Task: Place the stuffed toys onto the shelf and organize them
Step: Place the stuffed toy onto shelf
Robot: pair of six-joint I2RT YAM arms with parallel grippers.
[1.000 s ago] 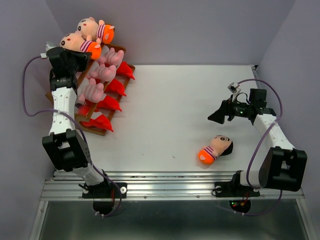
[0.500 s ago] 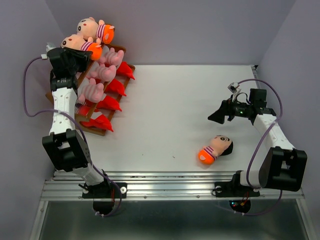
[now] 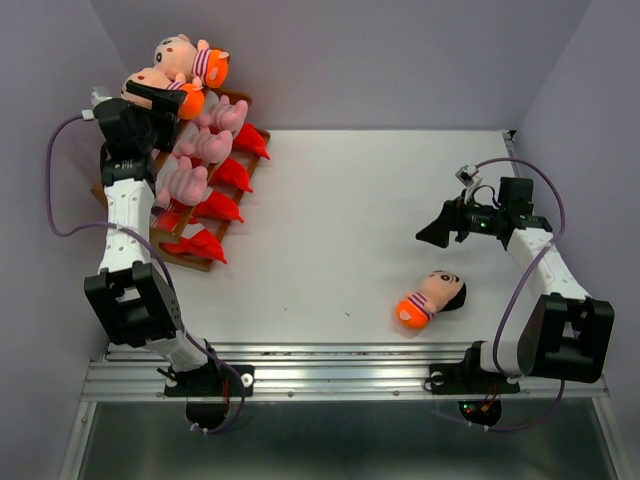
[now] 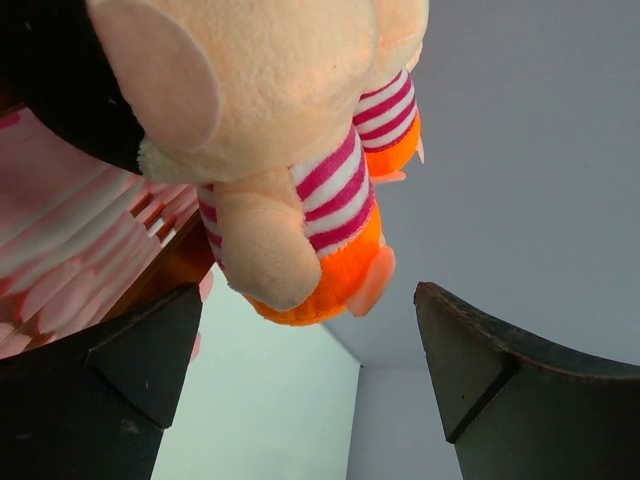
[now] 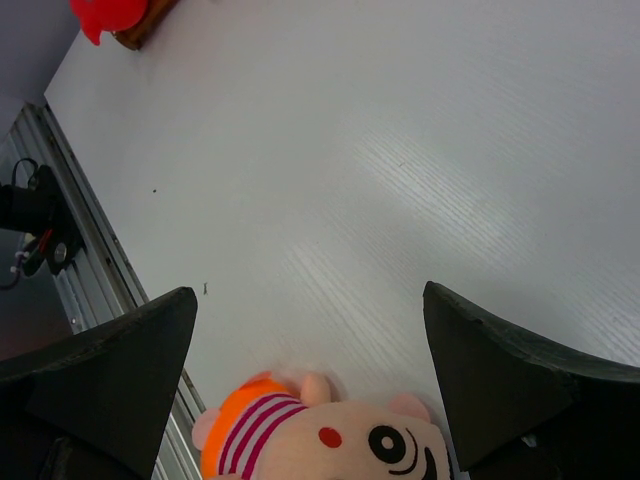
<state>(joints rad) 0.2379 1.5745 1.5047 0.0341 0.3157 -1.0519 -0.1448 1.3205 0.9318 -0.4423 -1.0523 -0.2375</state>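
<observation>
The shelf [image 3: 196,263] stands at the far left. Two boy dolls lie on its top tier, pink pigs [image 3: 205,146] on the middle one, red monsters [image 3: 217,207] on the lowest. My left gripper [image 3: 160,98] is open at the nearer top-tier boy doll [image 3: 150,82]. In the left wrist view that doll [image 4: 290,150] hangs just ahead of the spread fingers of the left gripper [image 4: 308,300], not pinched. A third boy doll [image 3: 432,298] lies on the table at the right. My right gripper [image 3: 432,235] hovers open beyond it. The right wrist view has the doll [image 5: 330,445] low between the right gripper [image 5: 310,300] fingers.
Grey walls close in the table on the left, far and right sides. A metal rail [image 3: 340,382] runs along the near edge by the arm bases. In the right wrist view, a red monster [image 5: 105,12] and a shelf corner [image 5: 140,35] show at the far edge.
My left gripper has opened and let go of the boy doll, which stays on the top tier. The right arm and the doll on the table have not moved.
</observation>
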